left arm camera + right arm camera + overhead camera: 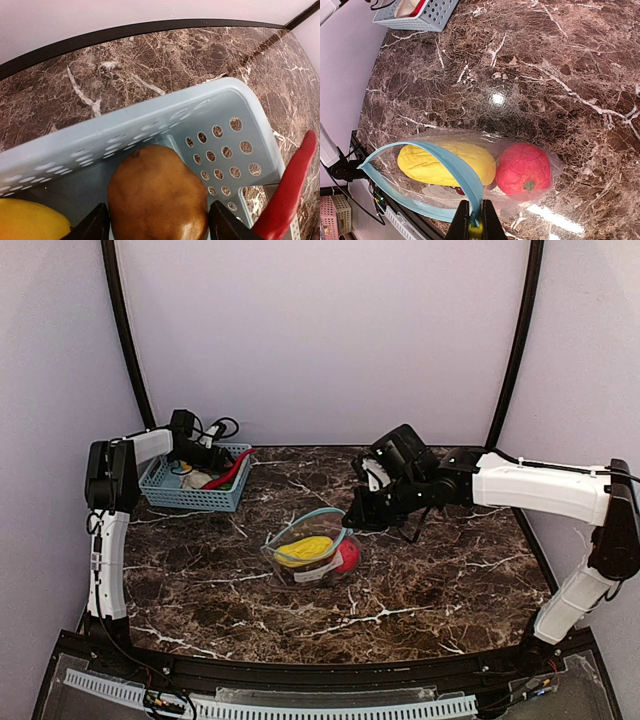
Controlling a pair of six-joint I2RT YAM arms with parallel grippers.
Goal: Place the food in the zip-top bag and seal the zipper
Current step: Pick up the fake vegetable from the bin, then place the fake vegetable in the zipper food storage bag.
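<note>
The clear zip-top bag (312, 570) lies mid-table with its mouth held up. My right gripper (475, 212) is shut on the teal zipper (455, 170), which arches over the opening. Inside lie a yellow oblong piece (427, 165) and a red round fruit (522, 169). My left gripper (159, 215) is down in the blue basket (125, 135), open, with one finger at each side of a brown oval piece (157, 190) resting on the basket floor. From above, the left gripper (205, 462) sits over the basket and the right gripper (349, 528) is at the bag's far edge.
The blue basket (190, 495) stands at the back left. It also holds a yellow item (30, 220) and a long red pepper-like piece (290, 195) leaning over its rim. Black curved rails border the marble table.
</note>
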